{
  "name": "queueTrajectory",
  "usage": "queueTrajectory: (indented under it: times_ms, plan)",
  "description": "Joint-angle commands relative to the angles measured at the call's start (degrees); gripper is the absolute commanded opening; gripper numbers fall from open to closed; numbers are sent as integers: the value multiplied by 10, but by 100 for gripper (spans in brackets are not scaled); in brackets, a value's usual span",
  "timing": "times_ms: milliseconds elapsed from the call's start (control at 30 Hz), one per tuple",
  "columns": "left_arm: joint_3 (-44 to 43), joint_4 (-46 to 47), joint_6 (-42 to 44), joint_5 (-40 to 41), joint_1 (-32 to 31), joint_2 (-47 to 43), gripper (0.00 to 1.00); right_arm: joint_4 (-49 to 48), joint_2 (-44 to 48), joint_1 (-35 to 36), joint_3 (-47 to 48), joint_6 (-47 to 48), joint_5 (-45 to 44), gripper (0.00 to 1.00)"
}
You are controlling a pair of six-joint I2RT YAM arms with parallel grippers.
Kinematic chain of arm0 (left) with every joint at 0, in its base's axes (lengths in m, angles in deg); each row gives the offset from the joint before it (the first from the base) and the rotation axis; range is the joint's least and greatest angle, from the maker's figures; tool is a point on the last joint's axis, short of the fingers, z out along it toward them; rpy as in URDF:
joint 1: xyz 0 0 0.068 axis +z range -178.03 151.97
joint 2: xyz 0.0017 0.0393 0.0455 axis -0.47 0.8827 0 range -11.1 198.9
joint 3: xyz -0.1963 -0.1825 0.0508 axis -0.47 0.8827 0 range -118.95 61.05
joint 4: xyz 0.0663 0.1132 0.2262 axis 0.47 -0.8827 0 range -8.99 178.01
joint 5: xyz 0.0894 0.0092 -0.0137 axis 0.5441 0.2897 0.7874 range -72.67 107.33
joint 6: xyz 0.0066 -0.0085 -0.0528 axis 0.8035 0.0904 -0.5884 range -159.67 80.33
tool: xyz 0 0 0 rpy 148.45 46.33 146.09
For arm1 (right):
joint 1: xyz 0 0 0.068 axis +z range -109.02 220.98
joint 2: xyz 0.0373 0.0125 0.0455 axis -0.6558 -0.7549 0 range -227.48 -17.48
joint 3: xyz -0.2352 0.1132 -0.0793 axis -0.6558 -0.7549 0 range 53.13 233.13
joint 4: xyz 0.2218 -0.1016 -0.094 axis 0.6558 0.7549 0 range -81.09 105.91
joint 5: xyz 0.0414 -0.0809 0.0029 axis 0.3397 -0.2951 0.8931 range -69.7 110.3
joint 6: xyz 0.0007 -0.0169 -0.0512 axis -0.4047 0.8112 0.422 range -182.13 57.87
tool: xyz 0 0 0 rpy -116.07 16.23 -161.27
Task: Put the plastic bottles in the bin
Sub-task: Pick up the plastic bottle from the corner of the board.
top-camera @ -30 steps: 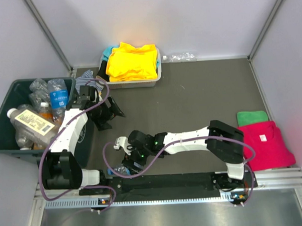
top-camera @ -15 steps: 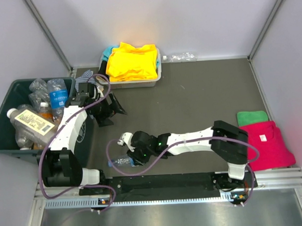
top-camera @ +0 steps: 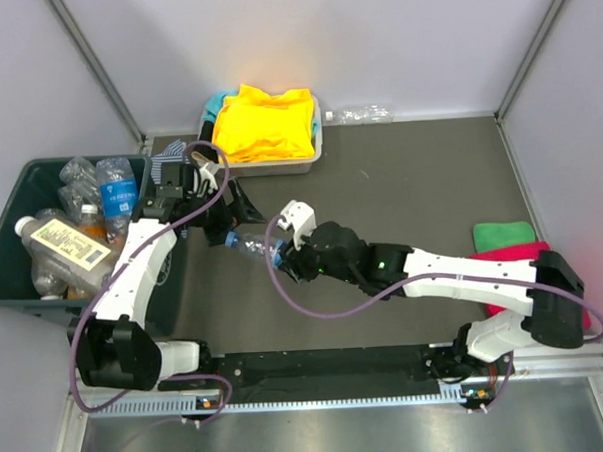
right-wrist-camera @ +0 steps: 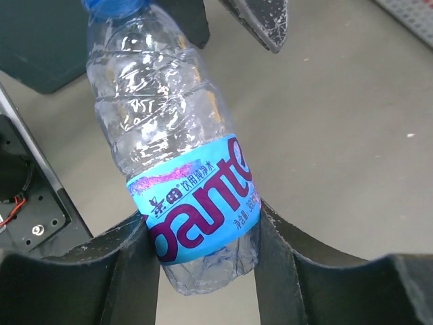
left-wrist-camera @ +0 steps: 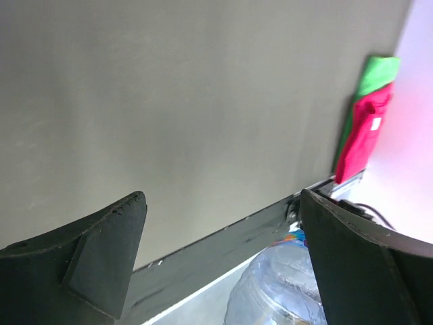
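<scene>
1. Clear plastic bottle with blue label and blue cap (right-wrist-camera: 179, 156): held off the dark tabletop (top-camera: 410, 181), left of centre in the top view, cap end pointing to 10 o'clock.
2. Right pincer (top-camera: 281, 255): jaws closed partway onto the bottle's label band.
3. Left pincer (top-camera: 231, 217): spread fully, empty, just beside the cap end.
4. Large dark green plastic bin (top-camera: 9, 289): at 9 o'clock, holding other plastic bottles (top-camera: 115, 194).
5. Judgement: a hand-over looks likely. Feed the cap end squarely between the left jaws. Right lets go only once left has closed. Then swing to 9 o'clock, above the bin's rim.
</scene>
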Motion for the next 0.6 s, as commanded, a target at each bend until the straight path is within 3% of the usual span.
queueTrajectory:
  times_ms: [0,233,567]
  plan:
    - [-23,77,-43,-16,-27,-28,99,-5,24,-19,32,-6,-32,18]
    - [-26,138,-106,13,-69,-49,97,-1,11,-27,55,-14,-57,18]
    - [-38,130,-123,41,-70,-69,96,-6,18,-43,45,-39,-101,19]
